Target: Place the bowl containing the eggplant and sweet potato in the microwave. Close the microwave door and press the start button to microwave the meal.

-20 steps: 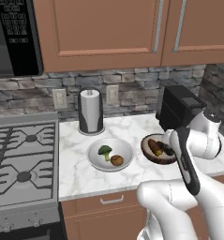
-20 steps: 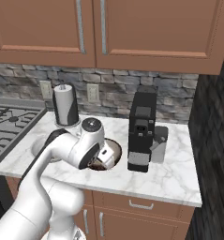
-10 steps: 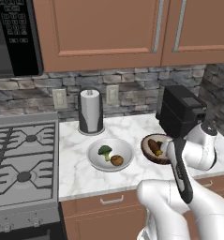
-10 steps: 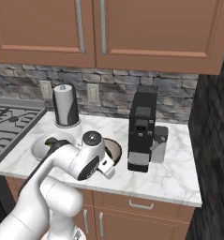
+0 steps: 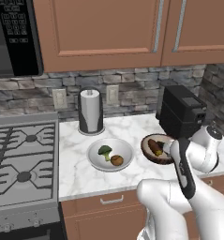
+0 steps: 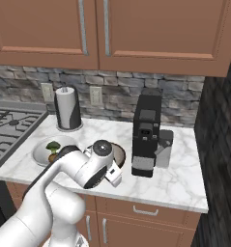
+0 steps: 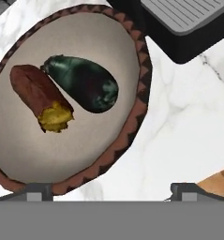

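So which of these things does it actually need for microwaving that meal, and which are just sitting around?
Needed: brown bowl, eggplant, sweet potato, microwave, open gripper.

Sitting around: white bowl with broccoli, paper towel roll, coffee machine, stove.

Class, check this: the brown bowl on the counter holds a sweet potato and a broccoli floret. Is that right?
Not quite. The hand view shows the brown bowl holding the sweet potato beside an eggplant, not broccoli. The broccoli lies in the white bowl.
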